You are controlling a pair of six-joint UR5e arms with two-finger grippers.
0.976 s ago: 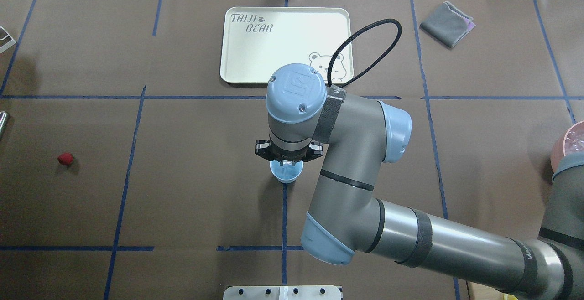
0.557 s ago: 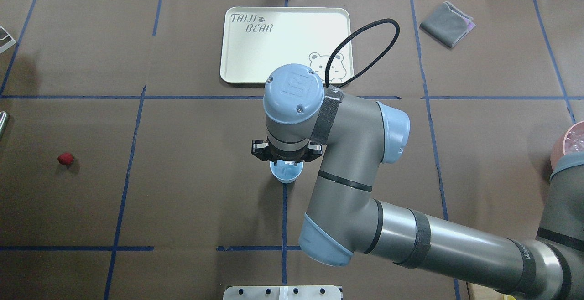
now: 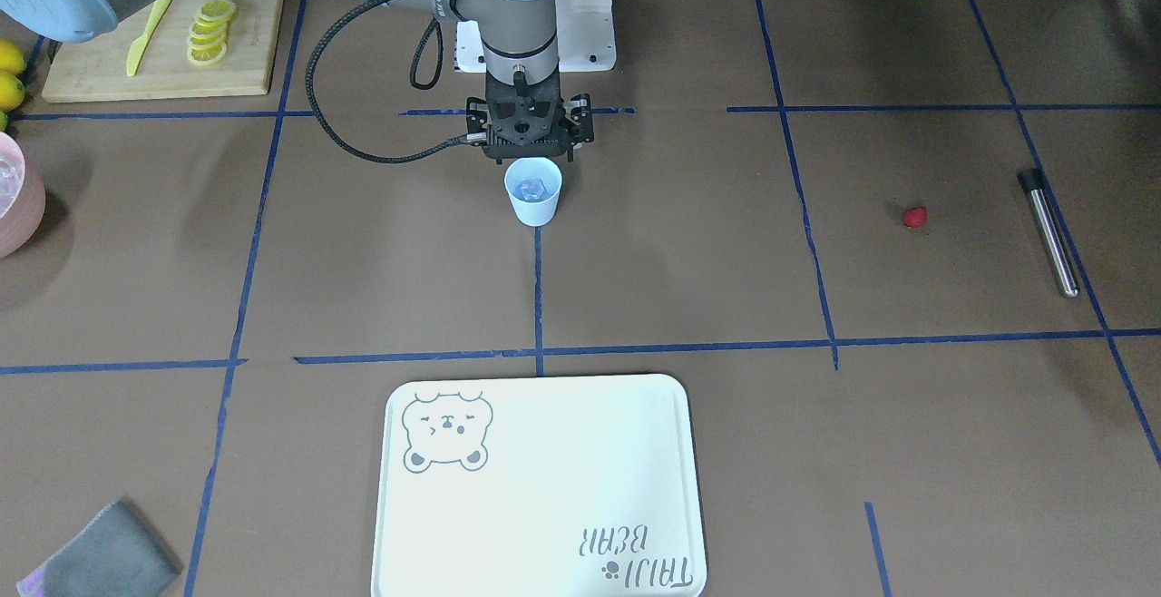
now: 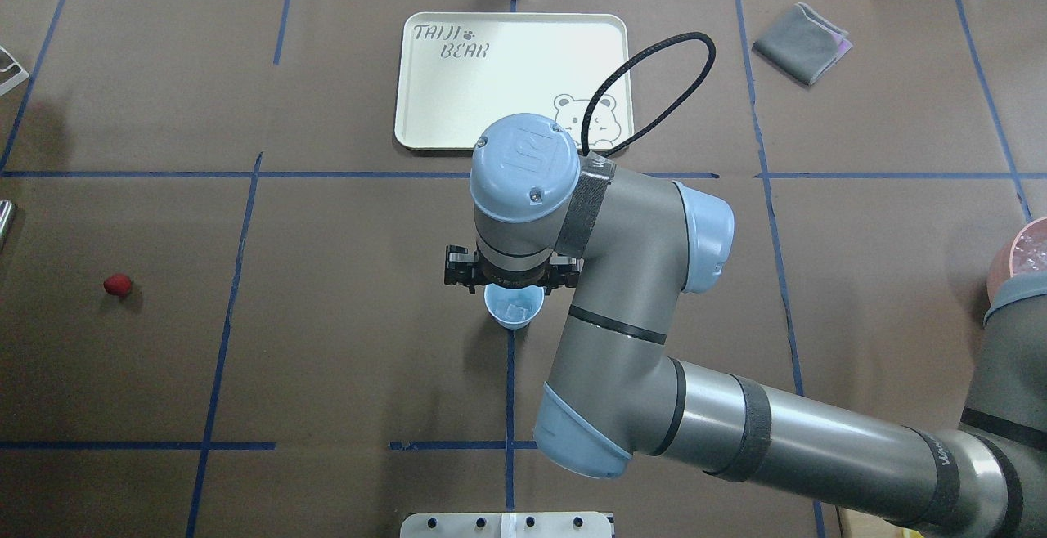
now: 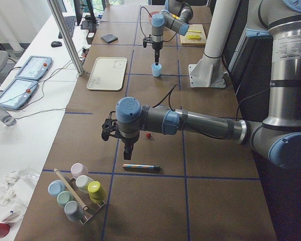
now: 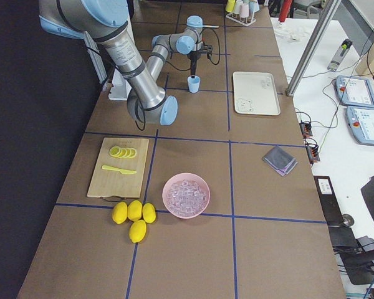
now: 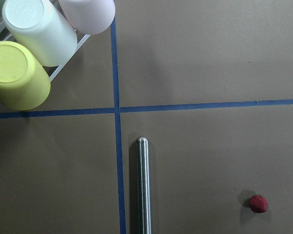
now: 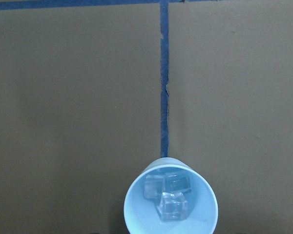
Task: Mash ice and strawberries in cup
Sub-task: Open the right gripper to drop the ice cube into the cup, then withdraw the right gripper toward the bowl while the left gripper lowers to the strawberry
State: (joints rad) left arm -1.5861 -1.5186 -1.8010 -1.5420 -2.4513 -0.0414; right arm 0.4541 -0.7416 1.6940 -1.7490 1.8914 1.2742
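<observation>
Right gripper (image 3: 531, 152) hangs straight above the cup (image 3: 533, 193), just clear of its rim. Its linkages are splayed wide in the overhead view, the jaws apart with nothing between them. The cup stands upright on a blue tape line near table centre. Ice (image 8: 167, 194): three clear cubes lie in the cup's bottom, touching one another. The strawberry (image 4: 118, 284) is not in the cup. It lies on the brown paper at 9 o'clock from the cup in the overhead view, well apart. A steel rod (image 3: 1049, 232) lies flat beyond the strawberry, on that same side. Left gripper (image 5: 128, 153) points down over the table near strawberry and rod. It shows only in the side view, so fingers apart or together cannot be told. In the left wrist view the strawberry sits at 4 o'clock from the rod's rounded tip. Overhead, a cream tray (image 4: 425, 113) lies at 12 o'clock from the cup, a grey cloth (image 4: 802, 43) between 1 and 2 o'clock, and a pink bowl (image 4: 999, 268) at 3 o'clock at the frame edge.
</observation>
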